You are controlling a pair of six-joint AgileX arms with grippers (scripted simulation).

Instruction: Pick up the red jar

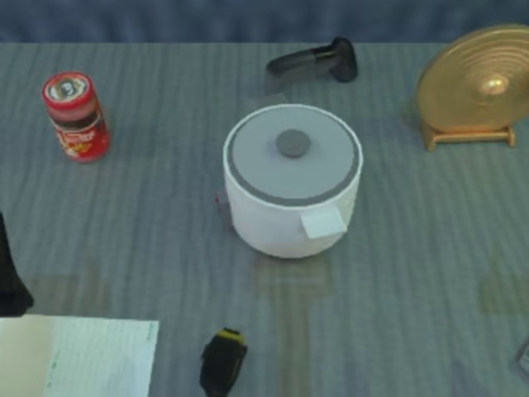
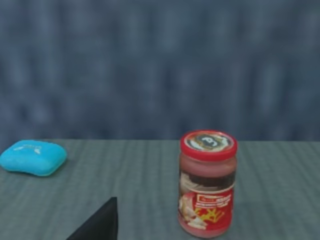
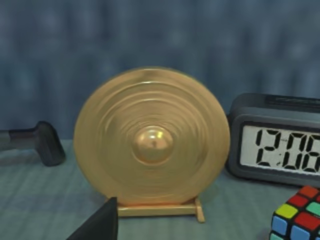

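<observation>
The red jar (image 1: pixel 75 116) stands upright at the table's far left, with a red lid, a silvery top and a white-yellow label. The left wrist view shows the red jar (image 2: pixel 207 184) straight ahead and some way off. My left gripper (image 1: pixel 10 285) sits at the left edge, nearer the front than the jar and apart from it; it is open and holds nothing. One dark finger (image 2: pixel 100 225) shows in its wrist view. At the front right corner, my right gripper (image 1: pixel 524 356) is parked, open and holding nothing.
A large white pot (image 1: pixel 291 180) with a grey lid fills the middle. A gold disc on a stand (image 1: pixel 475 87) is far right, a dark handle (image 1: pixel 314 62) at the back. A notebook (image 1: pixel 78 357) and a black-yellow object (image 1: pixel 223 362) lie in front. A blue soap (image 2: pixel 32 157) lies beyond the jar.
</observation>
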